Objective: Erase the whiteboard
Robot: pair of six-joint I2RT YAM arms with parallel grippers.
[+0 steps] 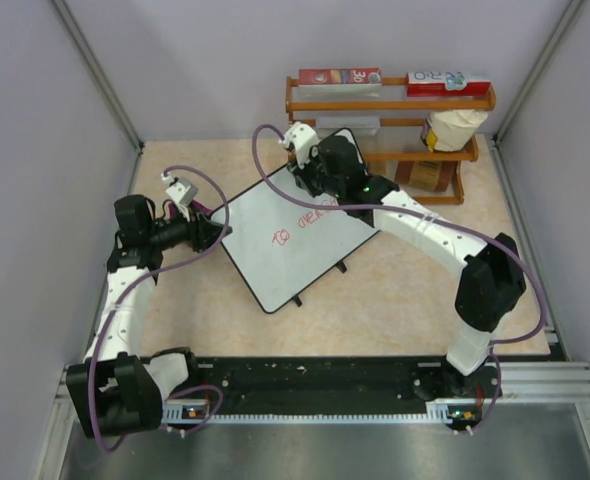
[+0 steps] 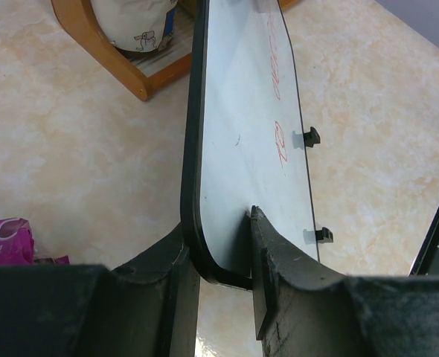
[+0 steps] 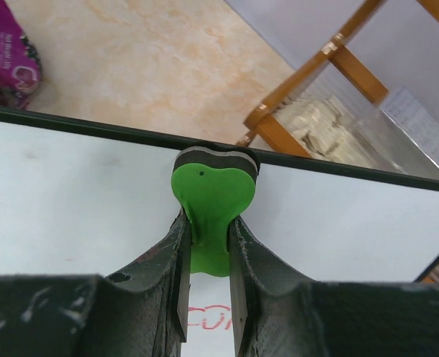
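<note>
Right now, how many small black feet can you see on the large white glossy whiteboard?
2, both on one long edge of the whiteboard: the near foot by the left gripper, the far foot farther along. Others may be hidden underneath.

The left arm point(image 1: 125, 300) rises from its base, bends at the elbow and reaches level toward the whiteboard's point(image 1: 295, 235) left corner. The left gripper point(image 2: 223, 253) is clamped on that corner, one finger on each face of the board. The right arm point(image 1: 435, 235) stretches from its base across the whiteboard's right side to its far edge. The right gripper point(image 3: 208, 230) points at a slant toward the board there, its fingers closed on a green eraser point(image 3: 210, 190).
</note>
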